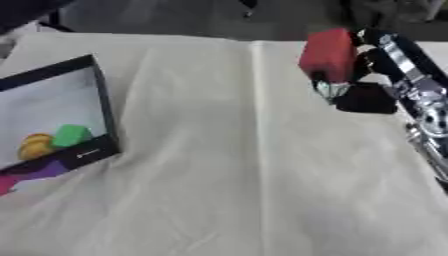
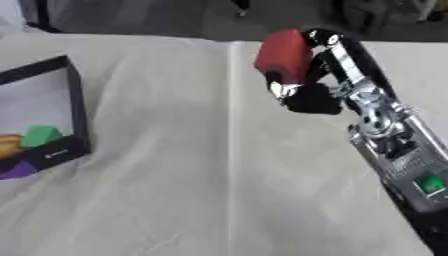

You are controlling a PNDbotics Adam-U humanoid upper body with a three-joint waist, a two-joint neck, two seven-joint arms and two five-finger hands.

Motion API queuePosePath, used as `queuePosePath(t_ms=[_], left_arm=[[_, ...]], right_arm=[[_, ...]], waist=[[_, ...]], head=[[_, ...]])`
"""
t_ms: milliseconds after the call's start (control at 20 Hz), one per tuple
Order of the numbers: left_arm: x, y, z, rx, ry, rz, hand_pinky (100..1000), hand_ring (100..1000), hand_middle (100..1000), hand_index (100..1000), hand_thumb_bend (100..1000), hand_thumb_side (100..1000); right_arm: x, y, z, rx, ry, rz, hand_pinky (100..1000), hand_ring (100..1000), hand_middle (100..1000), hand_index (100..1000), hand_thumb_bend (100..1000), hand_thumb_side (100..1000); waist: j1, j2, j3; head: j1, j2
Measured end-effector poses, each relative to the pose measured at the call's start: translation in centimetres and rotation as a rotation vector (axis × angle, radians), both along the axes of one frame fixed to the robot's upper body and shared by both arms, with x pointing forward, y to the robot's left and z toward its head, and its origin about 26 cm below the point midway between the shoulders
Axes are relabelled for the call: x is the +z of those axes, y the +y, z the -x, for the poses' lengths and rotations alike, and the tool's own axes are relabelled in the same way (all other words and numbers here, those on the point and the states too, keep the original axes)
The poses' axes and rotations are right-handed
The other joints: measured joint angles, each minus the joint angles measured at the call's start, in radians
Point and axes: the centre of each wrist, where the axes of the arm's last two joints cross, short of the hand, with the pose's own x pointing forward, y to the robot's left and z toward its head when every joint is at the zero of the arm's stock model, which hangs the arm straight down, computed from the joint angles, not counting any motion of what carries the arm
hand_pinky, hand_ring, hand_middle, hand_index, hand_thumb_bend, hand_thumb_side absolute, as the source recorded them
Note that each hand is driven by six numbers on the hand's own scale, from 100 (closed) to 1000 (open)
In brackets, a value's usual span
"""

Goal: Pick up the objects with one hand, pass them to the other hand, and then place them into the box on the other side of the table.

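Right eye view: right hand [image 2: 306, 82] clamped on red block [image 2: 282, 52] above desk [image 2: 219, 190]; pickup done, handover to left hand due next.

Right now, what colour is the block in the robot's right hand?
Red block, held in the right hand; the right eye view shows it best.

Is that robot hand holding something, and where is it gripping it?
Yes, the right robot hand holds a red block, gripped at its lower right side, above the table.
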Motion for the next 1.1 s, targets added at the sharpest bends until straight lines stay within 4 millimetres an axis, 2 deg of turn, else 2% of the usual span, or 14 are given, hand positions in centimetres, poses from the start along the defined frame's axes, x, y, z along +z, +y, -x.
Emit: queuePosePath(t_ms=[150, 350, 450, 850, 1100], left_arm=[[0.5, -1.5, 0.4, -0.02, 0.037, -0.227, 863, 870, 758, 874, 100, 398], [1.1, -3.4, 1.0, -0.033, 0.064, -0.475, 863, 872, 771, 885, 179, 388], [1.1, -4.4, 1.3, -0.034, 0.068, -0.555, 861, 871, 772, 887, 199, 386], [-0.2, -8.4, 2.4, -0.045, 0.088, -0.735, 865, 872, 776, 887, 228, 396], [-0.7, -9.8, 2.9, -0.048, 0.088, -0.764, 865, 873, 781, 887, 248, 336]], right_arm=[[-1.0, 1.4, 0.3, 0.029, -0.025, -0.018, 571, 491, 523, 573, 100, 155], [-2.1, 2.8, 0.5, 0.052, -0.067, 0.0, 574, 498, 524, 572, 100, 100], [-2.4, 3.4, 0.7, 0.061, -0.094, 0.02, 578, 501, 524, 572, 100, 100], [-3.1, 5.2, 1.2, 0.104, -0.197, 0.137, 595, 510, 523, 568, 100, 100], [-3.0, 6.0, 1.4, 0.134, -0.239, 0.185, 602, 512, 522, 566, 100, 100]], waist=[[0.001, -0.002, 0.004], [0.001, -0.004, 0.008], [0.001, -0.005, 0.011], [0.0, -0.009, 0.016], [0.0, -0.009, 0.019]], head=[[0.003, 0.002], [0.011, 0.005], [0.014, 0.006], [0.033, 0.015], [0.041, 0.019]])
